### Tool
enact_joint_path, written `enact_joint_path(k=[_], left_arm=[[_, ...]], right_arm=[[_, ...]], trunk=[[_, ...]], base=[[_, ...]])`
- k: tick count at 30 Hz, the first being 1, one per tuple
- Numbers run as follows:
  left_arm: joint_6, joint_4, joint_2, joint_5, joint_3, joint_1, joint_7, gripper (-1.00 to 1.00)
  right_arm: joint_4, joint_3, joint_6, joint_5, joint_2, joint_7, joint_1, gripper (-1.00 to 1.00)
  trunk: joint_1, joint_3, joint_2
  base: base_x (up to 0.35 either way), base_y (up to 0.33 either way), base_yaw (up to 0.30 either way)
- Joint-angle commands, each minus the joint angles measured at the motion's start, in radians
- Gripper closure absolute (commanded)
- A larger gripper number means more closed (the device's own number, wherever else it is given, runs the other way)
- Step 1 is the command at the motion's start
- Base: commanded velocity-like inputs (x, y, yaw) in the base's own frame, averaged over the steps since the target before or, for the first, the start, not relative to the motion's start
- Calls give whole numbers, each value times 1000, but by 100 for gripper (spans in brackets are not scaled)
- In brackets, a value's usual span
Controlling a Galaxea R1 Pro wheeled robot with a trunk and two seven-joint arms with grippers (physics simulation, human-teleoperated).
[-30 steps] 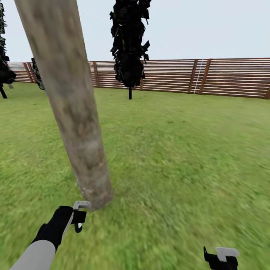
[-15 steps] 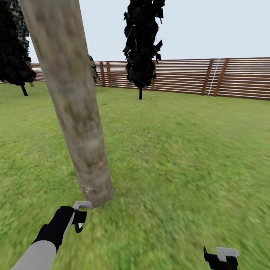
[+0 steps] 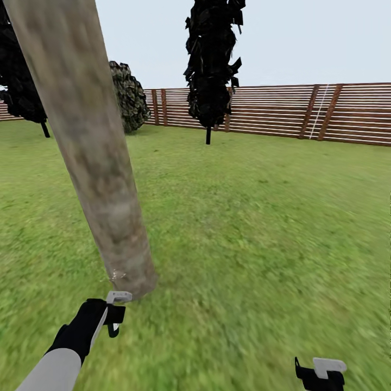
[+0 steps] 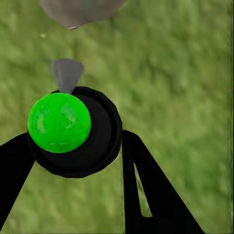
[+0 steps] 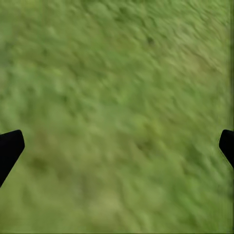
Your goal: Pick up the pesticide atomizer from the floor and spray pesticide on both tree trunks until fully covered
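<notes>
The head camera has swung, sliding the fence (image 3: 282, 111) and a bush (image 3: 129, 96) rightward. The left pincer (image 3: 114, 312), clamped on the pesticide atomizer (image 4: 73, 129), holds its nozzle toward the tree trunk (image 3: 92, 163) base just ahead; the right pincer (image 3: 320, 372) hangs apart, empty.

Tree trunk (image 3: 103, 179) ahead of me: mottled grey-beige, matt, bark smooth-looking. Fence (image 3: 326, 114): brown wooden slats; floor (image 3: 255, 228): rough, blurry grass. Pesticide atomizer (image 4: 73, 131) in my left gripper (image 4: 73, 161): matt black plastic body, slightly glossy green cap.
</notes>
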Motion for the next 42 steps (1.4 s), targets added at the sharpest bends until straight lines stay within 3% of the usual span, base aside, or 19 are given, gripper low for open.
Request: enact_joint_path(k=[1,26,34,42], left_arm=[[0,0,0,0,0,0,0,100],[0,0,1,1,2,0,-1,100],[0,0,1,1,2,0,-1,100],[2,0,5,1,4,0,-1,100]], right_arm=[[0,0,0,0,0,0,0,-100],[0,0,0,0,0,0,0,-100],[0,0,0,1,-1,1,0,-100],[-2,0,0,0,0,0,0,-100]], trunk=[[0,0,0],[0,0,0],[0,0,0],[0,0,0]], base=[[99,-277,0],[46,-277,245],[75,-276,36],[-154,-158,49]])
